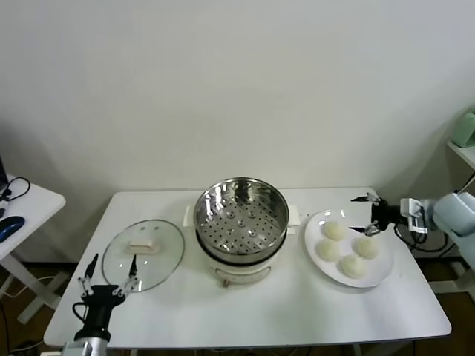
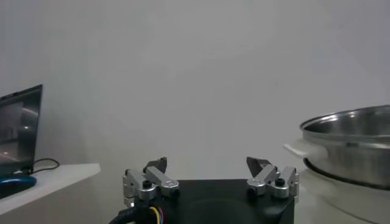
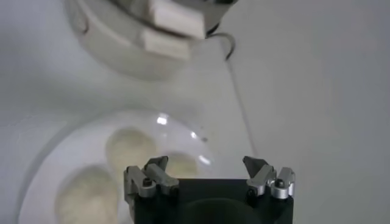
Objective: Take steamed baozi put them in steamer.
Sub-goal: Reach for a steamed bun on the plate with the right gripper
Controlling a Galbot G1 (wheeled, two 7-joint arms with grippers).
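Observation:
The steamer (image 1: 241, 215), a shiny steel basket with a perforated floor on a white cooker base, stands mid-table and holds nothing. Several cream-white baozi (image 1: 334, 231) lie on a white plate (image 1: 309, 239) to its right. My right gripper (image 1: 365, 215) hovers open over the plate's far right edge, close to the baozi but touching none. In the right wrist view the baozi (image 3: 129, 146) lie beyond the open right gripper (image 3: 206, 164). My left gripper (image 1: 107, 278) stands open and idle at the table's front left. Its wrist view shows the open left gripper (image 2: 207, 163) and the steamer (image 2: 353, 134).
A flat glass lid (image 1: 163, 261) with a pale knob lies left of the steamer, just beyond the left gripper. A small side table (image 1: 26, 204) with a blue mouse (image 1: 9, 226) stands at far left. A shelf (image 1: 462, 152) is at far right.

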